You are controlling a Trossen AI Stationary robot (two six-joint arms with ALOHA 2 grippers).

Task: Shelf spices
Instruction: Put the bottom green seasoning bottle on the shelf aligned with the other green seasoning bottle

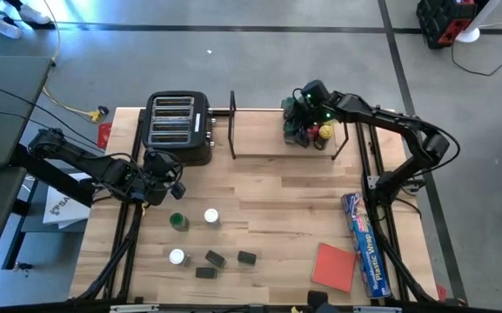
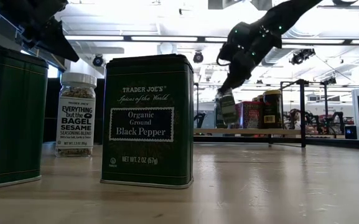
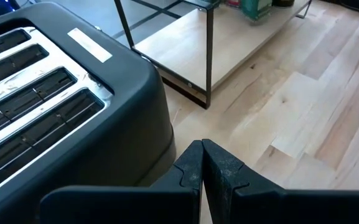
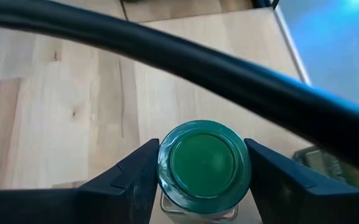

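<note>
Right gripper (image 4: 204, 180) grasping green-lid jar (image 4: 204, 165) over shelf (image 1: 268, 143), 1 o'clock; lower upright beside stored spices (image 1: 316, 132), then release. Left gripper (image 3: 201, 163) clenched, empty, by toaster (image 1: 178, 128).

arms: dark, jointed | right arm (image 1: 381, 117): green lights | claw fingers (image 4: 129, 180): black, angular

A toaster (image 1: 178, 129) stands at the back left of the table (image 1: 277, 209), with the shelf (image 1: 284, 139) just beside it on its right. A group of spice jars (image 1: 307, 129) stands on the shelf's right half. Nearer the front left, loose jars (image 1: 195, 219) and small tins (image 1: 224, 261) lie scattered. A flat pad (image 1: 334, 265) and a long box (image 1: 365, 245) lie at the front right, side by side.
</note>
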